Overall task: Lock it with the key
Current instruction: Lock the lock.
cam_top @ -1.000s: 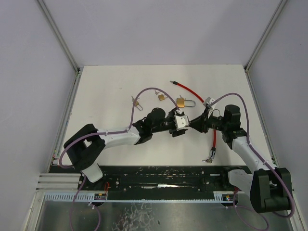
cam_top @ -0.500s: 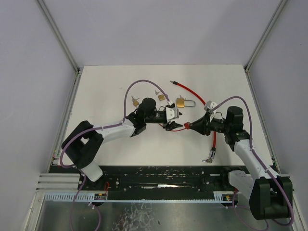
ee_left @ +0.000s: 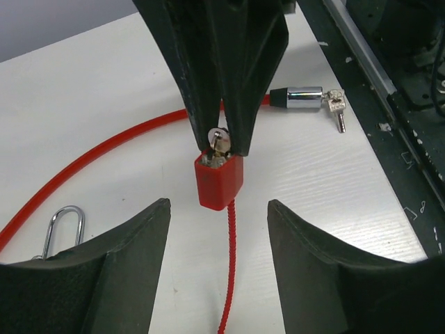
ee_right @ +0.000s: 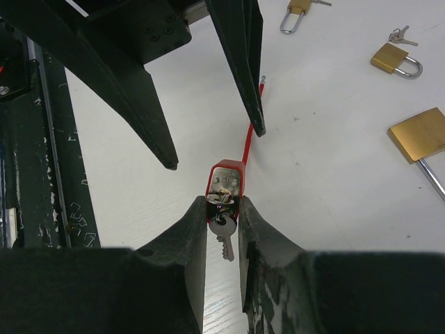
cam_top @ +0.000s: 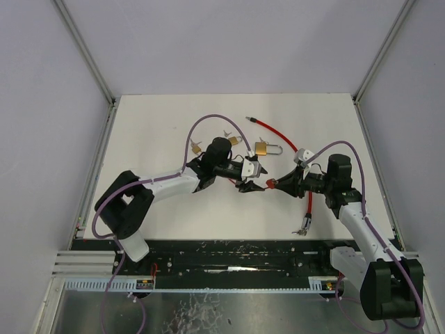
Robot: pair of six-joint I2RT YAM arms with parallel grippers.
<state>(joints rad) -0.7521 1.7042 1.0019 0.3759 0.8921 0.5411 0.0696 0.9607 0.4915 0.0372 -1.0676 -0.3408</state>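
- Key (ee_right: 222, 233): sitting in red cable-lock head (ee_left: 219, 184); right gripper (ee_right: 222, 209) pinching it just above the desk (cam_top: 160, 125).
- Left gripper (ee_left: 217, 209): standing open, facing the head's long axis end-on, jaws flanking without touching.

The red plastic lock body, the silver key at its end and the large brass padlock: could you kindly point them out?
red plastic lock body (ee_left: 219, 184), left wrist view, front face.
silver key (ee_right: 222, 233), right wrist view, upper part.
large brass padlock (ee_right: 417, 136), right wrist view, brass body.
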